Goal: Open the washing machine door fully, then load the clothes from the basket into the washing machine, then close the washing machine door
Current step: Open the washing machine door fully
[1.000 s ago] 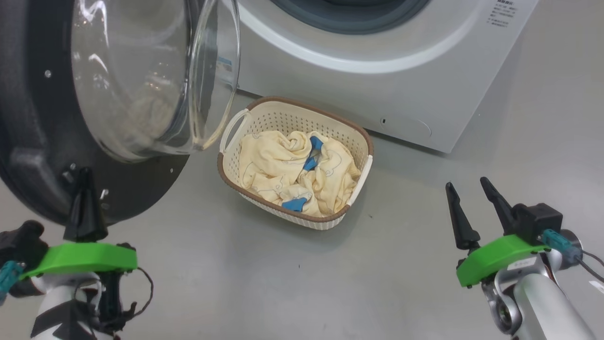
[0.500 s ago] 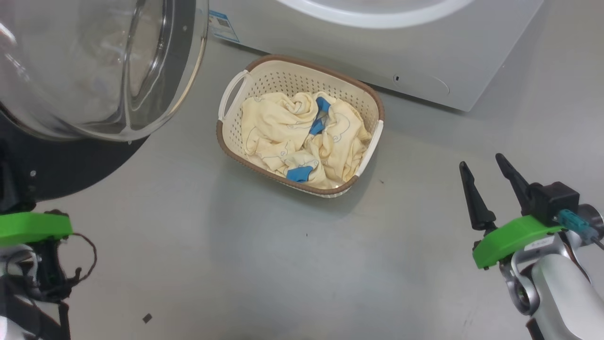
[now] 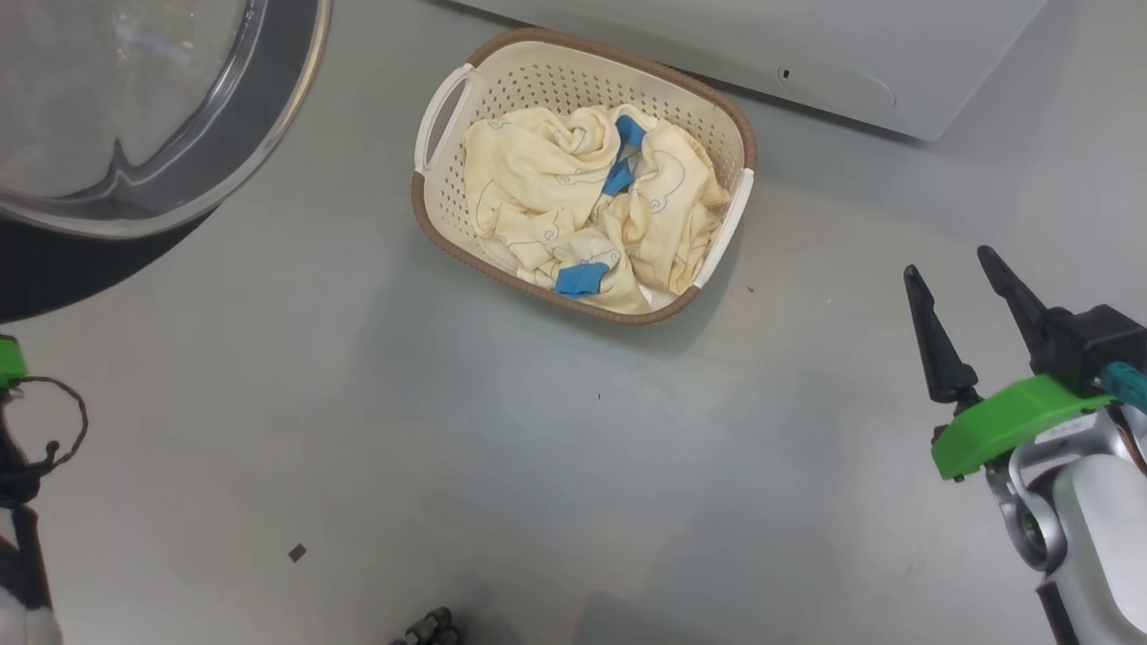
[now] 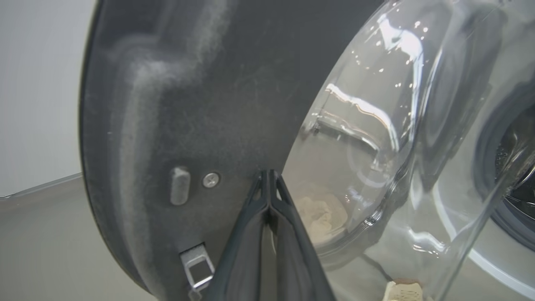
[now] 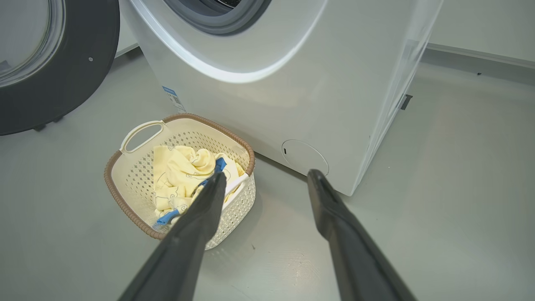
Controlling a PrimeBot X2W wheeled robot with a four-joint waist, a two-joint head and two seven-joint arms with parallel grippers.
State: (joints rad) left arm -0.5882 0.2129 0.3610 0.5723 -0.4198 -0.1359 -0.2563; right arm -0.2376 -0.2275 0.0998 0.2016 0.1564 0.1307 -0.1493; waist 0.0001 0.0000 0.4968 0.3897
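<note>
Station: floor in front of the washing machine (image 3: 806,45).

- The washing machine door (image 3: 134,107) stood swung out on the robot's left, its glass bowl bulging toward the head camera. The grey gasket (image 5: 225,21) of the mouth was uncovered in the right wrist view. We could not tell whether the door had reached its full swing.
- The left gripper (image 4: 269,177) had its fingers pressed flat together with nothing between them. The tips pointed at the door's dark inner ring, right beside the edge of the glass. We could not confirm contact. We judged the closed pair was meant as a blunt pusher, since a narrow tip can nudge the panel wider without catching on it.
- The right gripper (image 3: 947,260) was spread wide and empty, low on the robot's right and well apart from the load. In its own wrist view the fingers framed the near end of the basket (image 3: 556,85). We read this as readiness for the first pick.
- The basket sat on the grey floor (image 3: 538,448) just in front of the machine and below the mouth, a short lift from the drum. The clothes (image 3: 556,197) lay bunched inside it, all within the rim.
- Loading had not begun.
</note>
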